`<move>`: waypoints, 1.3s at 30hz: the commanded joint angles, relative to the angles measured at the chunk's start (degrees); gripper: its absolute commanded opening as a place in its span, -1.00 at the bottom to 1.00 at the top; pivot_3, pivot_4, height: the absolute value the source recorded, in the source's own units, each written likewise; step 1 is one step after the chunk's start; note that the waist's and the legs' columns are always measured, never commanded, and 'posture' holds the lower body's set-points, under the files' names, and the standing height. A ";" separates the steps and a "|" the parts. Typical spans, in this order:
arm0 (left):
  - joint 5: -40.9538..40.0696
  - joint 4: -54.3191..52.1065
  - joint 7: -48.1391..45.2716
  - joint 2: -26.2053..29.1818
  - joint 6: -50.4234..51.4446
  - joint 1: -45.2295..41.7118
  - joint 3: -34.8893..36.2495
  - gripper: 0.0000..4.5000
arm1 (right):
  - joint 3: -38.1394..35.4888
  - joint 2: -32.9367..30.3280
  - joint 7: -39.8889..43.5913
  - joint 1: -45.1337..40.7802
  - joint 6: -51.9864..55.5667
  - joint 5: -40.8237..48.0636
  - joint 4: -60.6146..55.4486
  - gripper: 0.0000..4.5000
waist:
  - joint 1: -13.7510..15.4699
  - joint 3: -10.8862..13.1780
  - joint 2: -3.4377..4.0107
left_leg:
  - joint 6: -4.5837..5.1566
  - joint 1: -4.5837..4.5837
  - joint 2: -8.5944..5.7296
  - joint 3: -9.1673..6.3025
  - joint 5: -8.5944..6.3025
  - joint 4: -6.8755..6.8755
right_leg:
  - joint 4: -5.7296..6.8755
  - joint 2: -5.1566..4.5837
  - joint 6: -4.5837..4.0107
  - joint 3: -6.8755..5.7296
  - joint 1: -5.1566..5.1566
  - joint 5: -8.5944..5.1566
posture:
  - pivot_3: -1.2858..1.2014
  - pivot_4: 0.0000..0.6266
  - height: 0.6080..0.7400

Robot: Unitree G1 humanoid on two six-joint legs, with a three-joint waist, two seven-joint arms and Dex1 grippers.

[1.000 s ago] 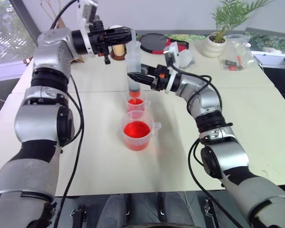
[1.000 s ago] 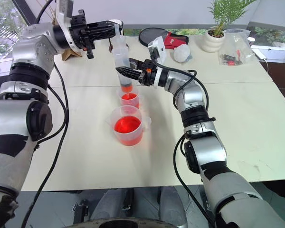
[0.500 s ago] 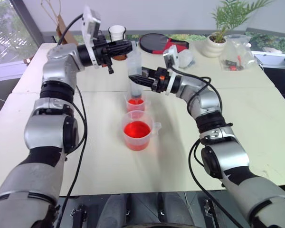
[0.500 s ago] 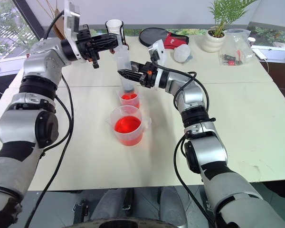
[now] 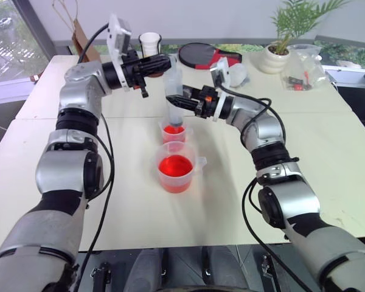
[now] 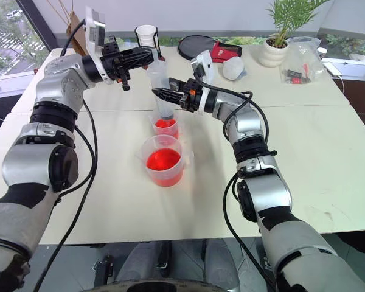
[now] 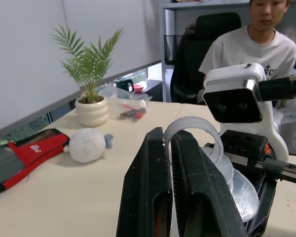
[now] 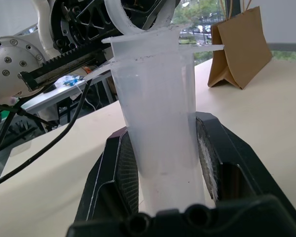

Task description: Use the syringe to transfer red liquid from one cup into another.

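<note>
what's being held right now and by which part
The syringe: the right gripper clamps its barrel, and the left gripper pinches the plunger ring at its top.

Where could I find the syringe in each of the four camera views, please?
Left eye view: syringe upright, upper centre, above the small cup.
Right eye view: upper centre.
Left wrist view: plunger ring behind the fingers.
Right wrist view: barrel, centre.
Shared landmark: right gripper clamping the barrel.

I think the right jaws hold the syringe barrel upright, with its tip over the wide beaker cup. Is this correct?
Not quite. In the left eye view the syringe, held by the right gripper, has its tip over the small narrow cup, not the wide beaker cup.
</note>
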 commanded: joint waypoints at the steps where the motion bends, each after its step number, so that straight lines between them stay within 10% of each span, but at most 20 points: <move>1: -1.38 0.90 -1.06 -0.64 4.16 -1.38 0.48 -0.32 | -2.72 0.76 -0.30 -4.26 -1.13 3.38 -8.12 -0.41 | -0.04 0.00 0.00 | 0.00 0.00 0.00 0.00 0.00 0.00 | 0.00 0.00 0.00 0.00 0.00 0.00 | 0.03 -0.52 1.00; 7: -4.93 -1.70 -0.88 3.10 9.80 -2.65 4.24 0.90 | -2.69 0.87 -0.93 -2.17 1.30 4.22 -12.25 -0.41 | -0.21 0.00 0.00 | 0.00 0.00 0.01 -0.01 0.00 -0.02 | 0.00 0.01 0.00 0.00 -0.02 0.00 | 0.03 -0.52 1.00; 17: -7.85 -32.45 5.24 13.42 21.30 20.95 4.64 0.90 | -13.69 -5.35 -13.18 -6.69 15.08 11.57 -13.17 -0.41 | -1.20 0.02 0.06 | -0.05 0.01 0.00 -0.05 0.02 -0.09 | 0.02 -0.06 0.00 0.04 -0.04 0.00 | 0.03 -0.52 1.00; 24: -16.45 -68.16 15.08 16.99 36.60 44.40 8.16 0.90 | -16.69 -25.68 -21.78 -17.34 59.42 12.97 2.72 -0.41 | 0.44 0.02 0.05 | -0.07 -0.33 -0.06 -0.24 -0.03 -0.22 | -0.71 -0.45 -0.04 0.10 -0.14 -0.01 | 0.03 -0.52 1.00; 39: -18.69 -75.26 19.18 20.84 37.04 56.85 3.80 0.90 | -16.50 -25.41 -33.18 0.70 78.98 14.60 -0.75 -0.41 | 0.52 0.03 0.26 | 0.03 -0.29 -0.05 -0.01 -0.04 -0.26 | -0.83 -0.42 -0.11 0.08 -0.04 -0.04 | 0.03 -0.52 1.00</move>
